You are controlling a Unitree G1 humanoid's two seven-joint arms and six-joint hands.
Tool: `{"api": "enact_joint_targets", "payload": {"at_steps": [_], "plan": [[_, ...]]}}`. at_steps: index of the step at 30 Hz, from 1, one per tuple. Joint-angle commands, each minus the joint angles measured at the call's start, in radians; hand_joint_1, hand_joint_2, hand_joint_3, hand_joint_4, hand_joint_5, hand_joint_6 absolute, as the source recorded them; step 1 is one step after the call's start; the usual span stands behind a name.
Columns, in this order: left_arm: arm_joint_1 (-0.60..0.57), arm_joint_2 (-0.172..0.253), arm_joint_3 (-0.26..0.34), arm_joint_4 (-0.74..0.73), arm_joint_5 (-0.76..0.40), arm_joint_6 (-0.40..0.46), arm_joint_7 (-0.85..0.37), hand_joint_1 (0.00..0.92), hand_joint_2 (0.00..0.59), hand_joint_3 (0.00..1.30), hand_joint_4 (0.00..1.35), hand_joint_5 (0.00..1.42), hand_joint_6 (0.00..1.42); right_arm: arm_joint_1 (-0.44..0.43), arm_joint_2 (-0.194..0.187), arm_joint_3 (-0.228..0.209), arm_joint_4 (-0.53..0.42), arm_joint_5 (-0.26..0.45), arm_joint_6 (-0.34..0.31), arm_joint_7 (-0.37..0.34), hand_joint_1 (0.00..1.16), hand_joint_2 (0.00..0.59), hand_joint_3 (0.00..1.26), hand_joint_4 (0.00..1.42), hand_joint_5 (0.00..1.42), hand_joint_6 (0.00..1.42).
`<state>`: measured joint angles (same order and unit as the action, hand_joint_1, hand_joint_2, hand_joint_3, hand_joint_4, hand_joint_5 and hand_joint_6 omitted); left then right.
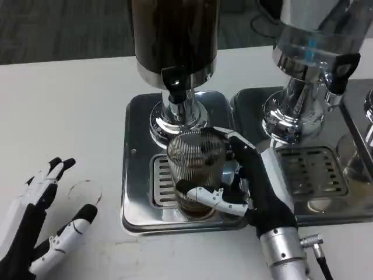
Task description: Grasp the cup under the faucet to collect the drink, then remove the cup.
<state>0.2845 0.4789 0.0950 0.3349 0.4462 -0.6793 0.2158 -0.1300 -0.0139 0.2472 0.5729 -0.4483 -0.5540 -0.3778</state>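
Note:
A clear ribbed cup [195, 169] stands on the drip grate [163, 181] of the left dispenser, straight below its black faucet [175, 81]. A little dark liquid lies in the cup's bottom. My right hand [250, 184] wraps the cup from the right, thumb across its lower front and fingers round its back. My left hand [38, 224] is held open above the white table at the lower left, fingers spread, well away from the cup.
The dark-filled dispenser [175, 35] sits on a steel tray [137, 151]. A second dispenser [309, 64] with its own tray and grate [312, 169] stands at the right. A faint ring mark [84, 189] shows on the table near my left hand.

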Motion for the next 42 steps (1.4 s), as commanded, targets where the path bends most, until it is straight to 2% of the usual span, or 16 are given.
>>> {"api": "enact_joint_targets", "payload": {"at_steps": [1, 4, 7, 9, 14, 19, 27, 31, 35, 42], "plan": [[-0.024, 0.041, -0.024, 0.01, 0.029, -0.007, -0.013, 0.0, 0.208, 0.1, 0.0, 0.01, 0.0, 0.0, 0.009, -0.001, -0.031, -0.003, -0.021, -0.027, 1.02, 0.137, 0.44, 0.58, 0.9, 1.34], [-0.033, 0.049, -0.038, 0.001, 0.055, -0.003, -0.005, 0.0, 0.208, 0.1, 0.0, 0.01, 0.0, 0.014, -0.004, -0.004, -0.053, -0.02, -0.027, -0.045, 1.03, 0.139, 0.44, 0.58, 0.9, 1.34], [-0.043, 0.051, -0.057, -0.014, 0.093, 0.001, 0.007, 0.0, 0.212, 0.09, 0.0, 0.01, 0.0, 0.025, -0.022, -0.015, -0.075, 0.0, -0.036, -0.022, 1.03, 0.136, 0.45, 0.59, 0.9, 1.34], [-0.042, 0.066, -0.066, -0.041, 0.139, -0.002, 0.016, 0.0, 0.215, 0.09, 0.0, 0.01, 0.0, 0.035, -0.017, -0.02, -0.083, 0.021, -0.032, -0.008, 1.03, 0.135, 0.45, 0.59, 0.9, 1.34], [-0.032, 0.087, -0.084, -0.088, 0.208, 0.006, 0.033, 0.0, 0.218, 0.09, 0.0, 0.01, 0.0, 0.056, -0.037, -0.005, -0.13, -0.018, -0.03, -0.018, 1.03, 0.128, 0.45, 0.59, 0.9, 1.34], [-0.019, 0.105, -0.094, -0.113, 0.268, 0.02, 0.055, 0.0, 0.216, 0.09, 0.0, 0.0, 0.0, 0.074, -0.036, -0.004, -0.157, -0.028, -0.027, -0.023, 1.03, 0.124, 0.45, 0.59, 0.9, 1.34], [-0.018, 0.122, -0.113, -0.117, 0.28, 0.013, 0.059, 0.0, 0.21, 0.08, 0.0, 0.0, 0.0, 0.105, -0.016, -0.02, -0.171, 0.007, -0.019, -0.017, 1.03, 0.121, 0.46, 0.59, 0.9, 1.34], [-0.018, 0.13, -0.113, -0.121, 0.282, 0.019, 0.063, 0.0, 0.209, 0.08, 0.0, 0.0, 0.0, 0.121, -0.018, -0.011, -0.195, -0.028, -0.024, -0.039, 1.03, 0.12, 0.46, 0.59, 0.9, 1.34], [-0.016, 0.134, -0.111, -0.126, 0.278, 0.03, 0.058, 0.0, 0.209, 0.08, 0.0, 0.0, 0.0, 0.134, -0.01, -0.016, -0.217, -0.02, -0.028, -0.043, 1.03, 0.121, 0.46, 0.59, 0.91, 1.34], [-0.015, 0.142, -0.121, -0.143, 0.29, 0.048, 0.05, 0.0, 0.201, 0.05, 0.0, 0.0, 0.0, 0.216, -0.027, -0.017, -0.338, -0.004, -0.048, -0.021, 1.03, 0.123, 0.47, 0.61, 0.91, 1.34]]}}
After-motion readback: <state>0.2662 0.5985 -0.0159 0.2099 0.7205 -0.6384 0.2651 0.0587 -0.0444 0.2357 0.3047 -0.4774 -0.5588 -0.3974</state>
